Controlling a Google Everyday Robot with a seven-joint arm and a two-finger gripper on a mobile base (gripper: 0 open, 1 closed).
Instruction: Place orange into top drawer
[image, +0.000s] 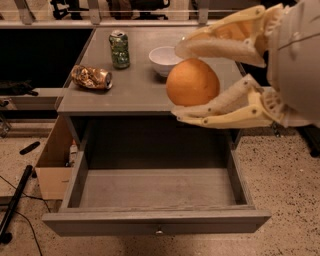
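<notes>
My gripper (176, 80) hangs at the right, above the front edge of the grey cabinet top (135, 95), its two cream plastic fingers (220, 107) closed on the orange (192, 82), one above the fruit and one beneath it. The orange is round with smooth, matte skin, and it sits in the air over the back part of the top drawer (155, 222). That drawer is pulled out wide: a shallow grey wooden tray with a flat front panel and a small round metal knob (159, 231), its bare floor showing a faint grain. Behind my fingers on the cabinet top stands a white bowl (161, 59), partly hidden by the upper finger. Further left a green can (119, 49) stands upright, and a crumpled, shiny brown-gold drink can (91, 77) lies near the left edge. A cardboard box (52, 172) sits beside the cabinet on the speckled floor (290, 190).
</notes>
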